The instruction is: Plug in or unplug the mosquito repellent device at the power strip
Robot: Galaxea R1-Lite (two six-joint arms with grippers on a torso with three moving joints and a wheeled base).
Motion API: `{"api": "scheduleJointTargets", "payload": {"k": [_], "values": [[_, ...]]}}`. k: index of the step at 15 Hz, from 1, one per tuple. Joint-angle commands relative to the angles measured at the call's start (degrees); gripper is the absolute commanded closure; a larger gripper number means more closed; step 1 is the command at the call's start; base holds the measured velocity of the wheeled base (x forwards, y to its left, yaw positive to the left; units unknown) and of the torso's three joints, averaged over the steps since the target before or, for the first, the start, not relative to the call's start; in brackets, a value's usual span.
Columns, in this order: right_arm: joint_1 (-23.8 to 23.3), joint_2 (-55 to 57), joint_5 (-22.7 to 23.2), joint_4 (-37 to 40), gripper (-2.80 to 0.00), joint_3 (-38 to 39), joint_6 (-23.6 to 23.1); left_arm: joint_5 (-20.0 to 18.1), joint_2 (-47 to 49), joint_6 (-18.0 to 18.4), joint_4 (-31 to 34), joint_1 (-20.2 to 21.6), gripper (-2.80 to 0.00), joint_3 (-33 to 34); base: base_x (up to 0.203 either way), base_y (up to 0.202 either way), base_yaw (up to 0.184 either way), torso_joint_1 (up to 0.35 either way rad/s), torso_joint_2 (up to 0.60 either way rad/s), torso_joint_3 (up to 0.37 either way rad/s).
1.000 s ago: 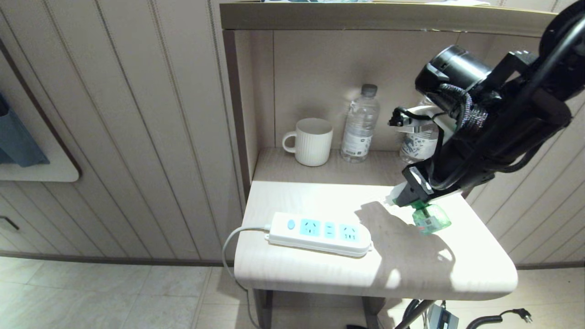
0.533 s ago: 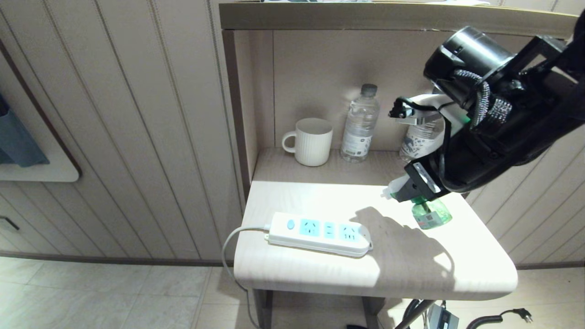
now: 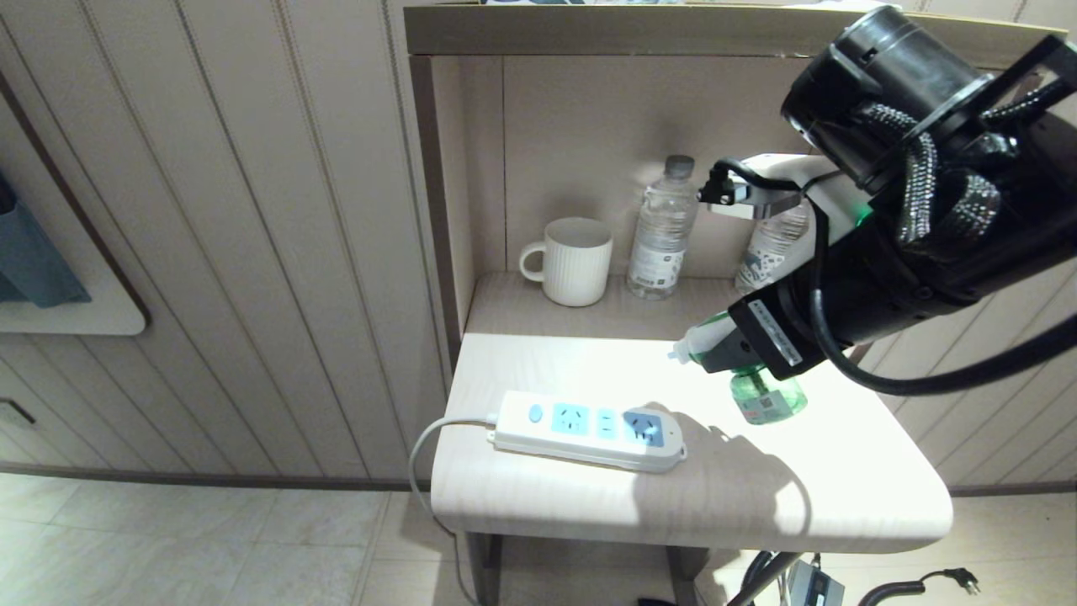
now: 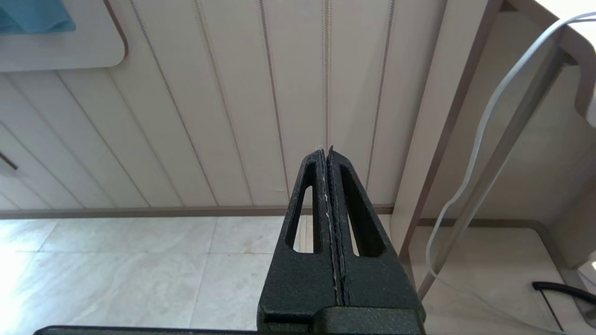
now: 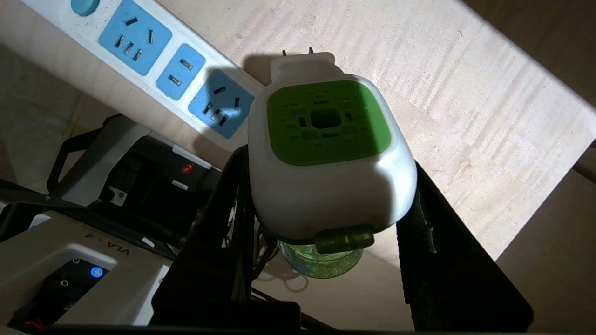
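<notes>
A: Green-and-white plastic, that small translucent mosquito repellent device point(image 5: 326, 153): where is it?

B: In the air above the pale wooden bench point(image 3: 841, 497), clamped by its rounded head in the right claw point(image 5: 326, 223), which is half-closed around it. Its two prongs point toward the long white power strip point(image 3: 589, 431) with light-blue socket faces, not yet touching it.

A: So which step?

B: Carrying it over to plug in, I judge. Next the prongs need lining up with a socket's slots, then a straight push. The left claw point(image 4: 328, 158) hangs parked, pressed closed.
</notes>
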Motion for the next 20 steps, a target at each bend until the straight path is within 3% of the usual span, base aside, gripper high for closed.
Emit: {"api": "scheduleJointTargets", "payload": {"k": [1, 6, 12, 20], "values": [[1.3, 0.4, -0.1, 0.6, 0.00, 0.3, 0.1, 0.0, 0.0, 0.0, 0.0, 0.0, 0.00, 0.0, 0.000, 0.000, 0.000, 0.000, 0.00, 0.000], [4.7, 1.7, 0.0, 0.6, 0.00, 0.7, 0.3, 0.0, 0.0, 0.0, 0.0, 0.0, 0.00, 0.0, 0.000, 0.000, 0.000, 0.005, -0.01, -0.004], [5.8, 6.3, -0.3, 0.6, 0.00, 0.3, -0.2, 0.0, 0.0, 0.0, 0.0, 0.0, 0.00, 0.0, 0.000, 0.000, 0.000, 0.174, -0.41, -0.231], [5.2, 15.4, -0.2, 0.5, 0.00, 0.0, -10.9, 0.0, 0.0, 0.0, 0.0, 0.0, 0.00, 0.0, 0.000, 0.000, 0.000, 0.237, -0.53, -0.287]]}}
